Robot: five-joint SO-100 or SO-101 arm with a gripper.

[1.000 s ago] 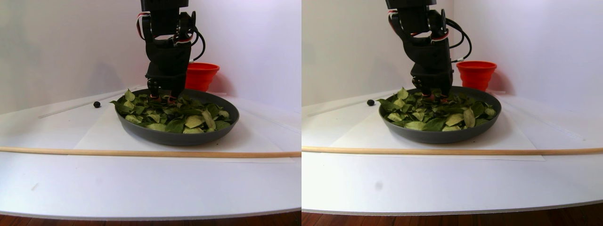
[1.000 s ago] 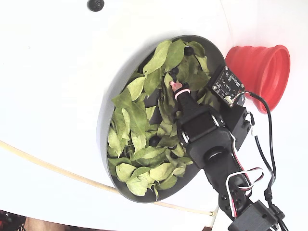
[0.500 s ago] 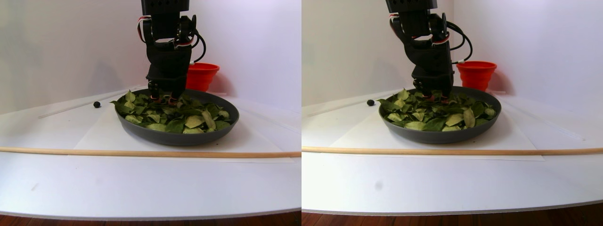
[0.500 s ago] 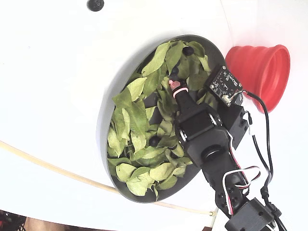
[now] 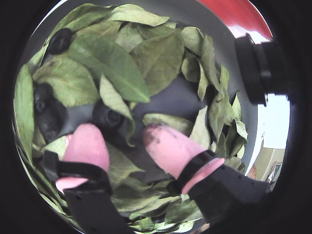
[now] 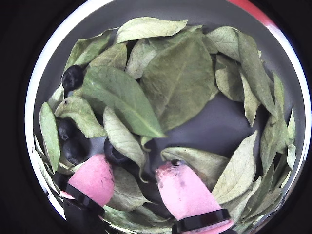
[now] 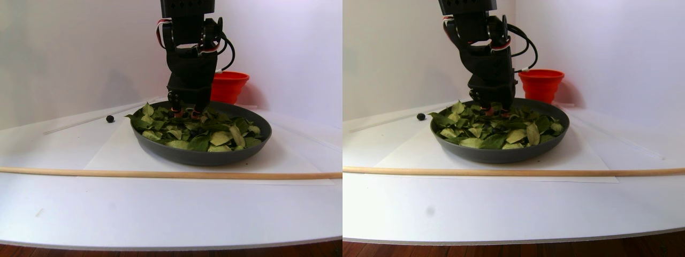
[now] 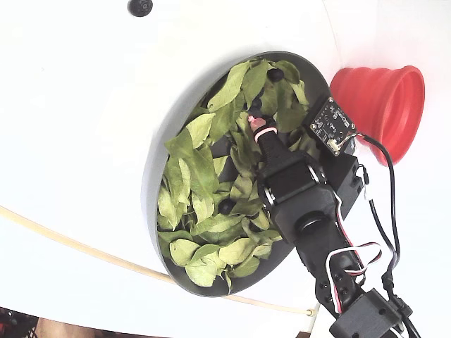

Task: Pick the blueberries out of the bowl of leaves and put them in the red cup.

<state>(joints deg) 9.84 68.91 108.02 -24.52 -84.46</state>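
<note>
**Gripper (image 6: 134, 168) holding still over the leaves, nothing caught yet**

Standing with pink pads (image 6: 95, 178) moderately parted, gripping nothing. Riding no higher than a second ago and holding still in the fixed view, so probably aiming rather than carrying. Facing the nearest blueberry (image 6: 114, 151) at eleven o'clock of the pads, half tucked under a leaf (image 6: 122, 136); more berries (image 6: 68, 139) crowding the bowl (image 6: 222, 124) wall at nine o'clock. Leaving little room there for the left-hand pad, while keeping bare floor open toward three o'clock. Waiting at two o'clock of the bowl: the red cup (image 8: 380, 98), just beyond the rim.
</note>
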